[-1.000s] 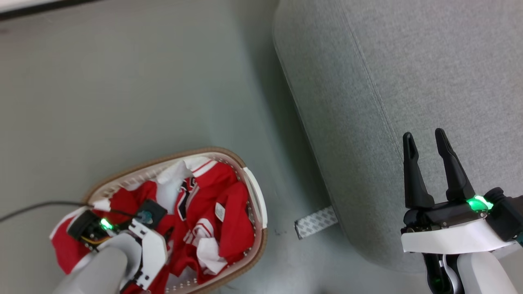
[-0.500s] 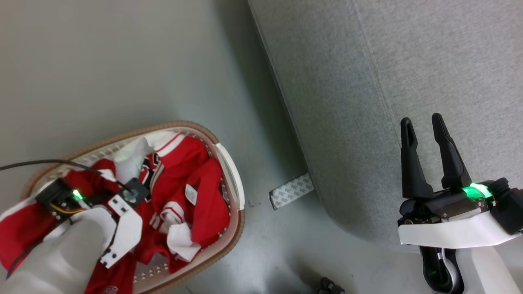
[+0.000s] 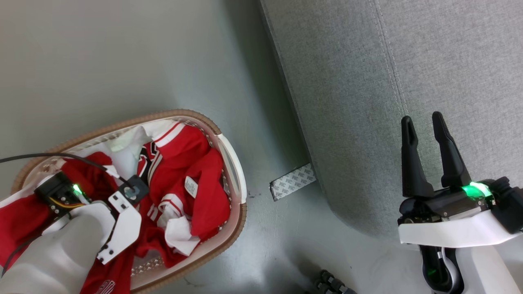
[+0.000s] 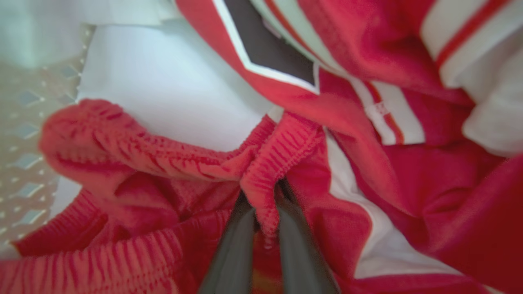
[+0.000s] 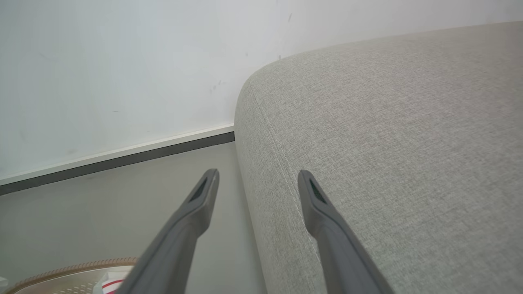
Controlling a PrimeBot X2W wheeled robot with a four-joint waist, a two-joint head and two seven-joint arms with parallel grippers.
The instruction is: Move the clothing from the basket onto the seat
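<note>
The white basket with its brown rim stands on the floor at the lower left, full of red clothing with white bands. My left wrist reaches down into it and hides the fingers in the head view. In the left wrist view my left gripper is shut on a fold of red ribbed waistband, beside the perforated wall. My right gripper hangs open and holds nothing over the left edge of the light-grey seat. The right wrist view shows the seat and the basket's rim.
A patterned grey strip lies on the floor between basket and seat. A black cable runs across the basket's far side. A dark object sits at the bottom edge. A white wall with a dark baseboard stands behind.
The head camera has shifted, so the basket and seat sit differently in the picture. My left arm stays down in the basket on the clothing. The right gripper stays open.
</note>
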